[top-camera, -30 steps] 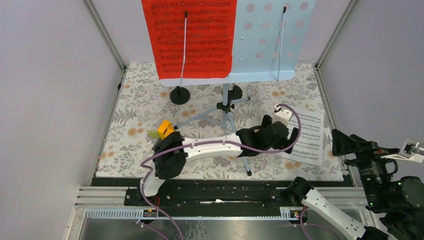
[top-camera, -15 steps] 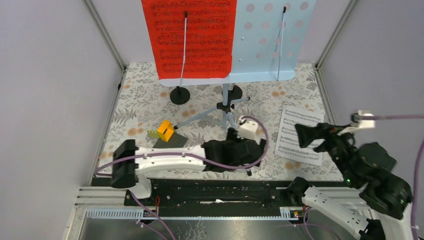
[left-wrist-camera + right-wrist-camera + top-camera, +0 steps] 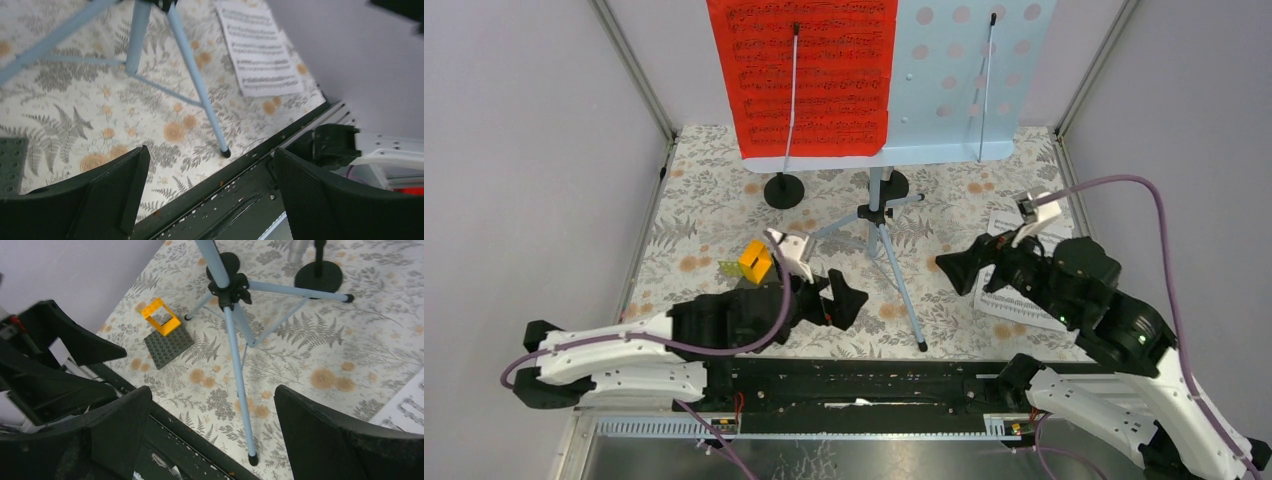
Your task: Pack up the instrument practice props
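1. Left gripper [image 3: 849, 300], fingers spread wide and empty, hovers beside the pale-blue music stand's [image 3: 969, 80] front tripod leg [image 3: 902, 290].
2. Right gripper [image 3: 954, 272], jaws apart, hangs near the white music sheet [image 3: 1001, 302] on the floral mat [image 3: 704, 230].
3. The red music sheet [image 3: 809, 75] rests on the stand.

overhead view from behind; low wrist views, tripod legs [image 3: 235, 355] in both

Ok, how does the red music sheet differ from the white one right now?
The red sheet stands upright against the pale-blue holder; the white sheet lies flat on the floral mat. Red sits at the back, white nearer the front, on the right. Both carry printed staves.
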Robot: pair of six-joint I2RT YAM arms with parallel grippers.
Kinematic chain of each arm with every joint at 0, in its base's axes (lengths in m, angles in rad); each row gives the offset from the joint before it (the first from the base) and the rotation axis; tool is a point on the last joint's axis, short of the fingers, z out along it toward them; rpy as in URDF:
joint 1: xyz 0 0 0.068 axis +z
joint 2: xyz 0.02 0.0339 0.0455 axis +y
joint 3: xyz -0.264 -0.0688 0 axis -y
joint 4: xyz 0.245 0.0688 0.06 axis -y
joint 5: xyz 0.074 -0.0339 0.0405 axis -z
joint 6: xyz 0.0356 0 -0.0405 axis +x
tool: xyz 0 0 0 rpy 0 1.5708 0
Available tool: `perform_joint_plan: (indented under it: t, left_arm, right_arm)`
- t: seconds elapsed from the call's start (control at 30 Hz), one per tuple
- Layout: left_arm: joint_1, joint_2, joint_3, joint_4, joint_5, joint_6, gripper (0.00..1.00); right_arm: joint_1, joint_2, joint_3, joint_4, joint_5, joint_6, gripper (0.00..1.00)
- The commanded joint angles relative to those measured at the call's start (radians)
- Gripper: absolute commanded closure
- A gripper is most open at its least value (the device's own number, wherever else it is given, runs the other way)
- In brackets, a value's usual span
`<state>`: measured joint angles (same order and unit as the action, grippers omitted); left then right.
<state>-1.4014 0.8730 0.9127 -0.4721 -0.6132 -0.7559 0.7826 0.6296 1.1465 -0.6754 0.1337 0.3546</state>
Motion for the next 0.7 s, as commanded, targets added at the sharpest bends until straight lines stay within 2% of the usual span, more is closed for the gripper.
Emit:
perform_joint_plan:
  t: [0.0,0.17,0.3,0.43,0.67]
  left_arm:
    - [-0.002,-0.024,0.126,0.023,-0.03,0.155,0.01]
    - [-0.002,0.159,0.493,-0.194,-0.056,0.277,0.01]
    - [-0.002,0.251,0.726,-0.209,-0.008,0.382,0.01]
    - [-0.002,0.313,0.895,-0.218,0.02,0.463,0.01]
    - [-0.002,0.475,1.272,-0.339,0.007,0.587,0.01]
  right_arm:
    - [0.002,0.105,0.011,0.131,-0.129,0.012,0.0]
    - [0.004,0.217,0.05,0.229,-0.234,0.028,0.0]
    - [0.005,0.281,0.1,0.273,-0.272,0.038,0.0]
    - [0.023,0.317,0.143,0.296,-0.292,0.044,0.0]
    - [0.059,0.369,0.255,0.281,-0.286,0.024,0.0]
